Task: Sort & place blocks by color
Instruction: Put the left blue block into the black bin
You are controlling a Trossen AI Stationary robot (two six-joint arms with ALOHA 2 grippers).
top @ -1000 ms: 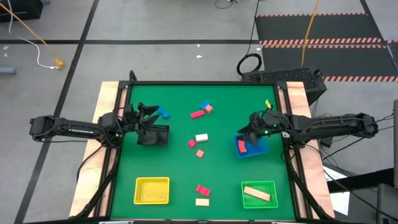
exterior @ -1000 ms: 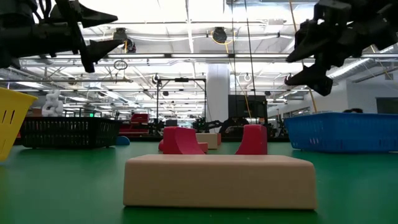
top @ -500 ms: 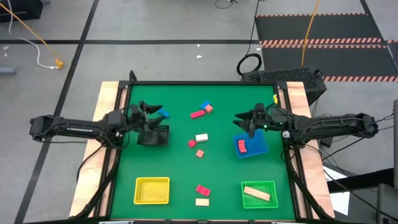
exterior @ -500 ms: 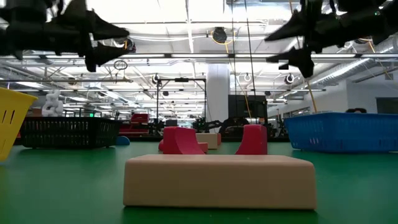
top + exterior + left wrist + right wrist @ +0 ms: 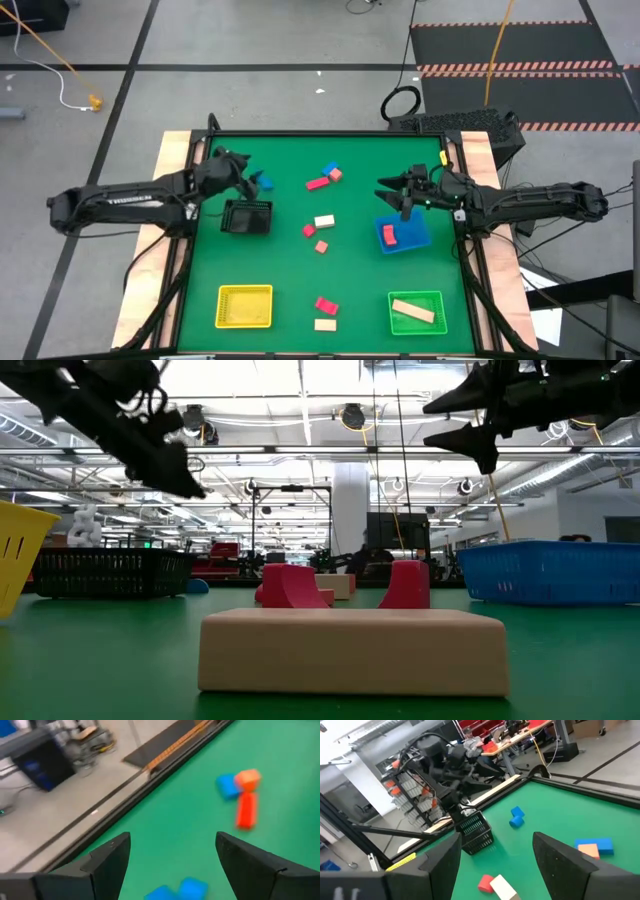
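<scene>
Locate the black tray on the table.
In the high view, the black tray sits on the table's left side, just below the left gripper and two blue blocks.

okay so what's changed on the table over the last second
The left gripper swung off the black tray toward the blue block at the far edge. The right gripper rose from the blue tray, leaving the red block inside. Both are open and empty. The other blocks and trays stayed put.

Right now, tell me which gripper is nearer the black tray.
Left. The left gripper hovers just beyond the black tray, near the blue block; the right gripper is across the table over the blue tray.
</scene>
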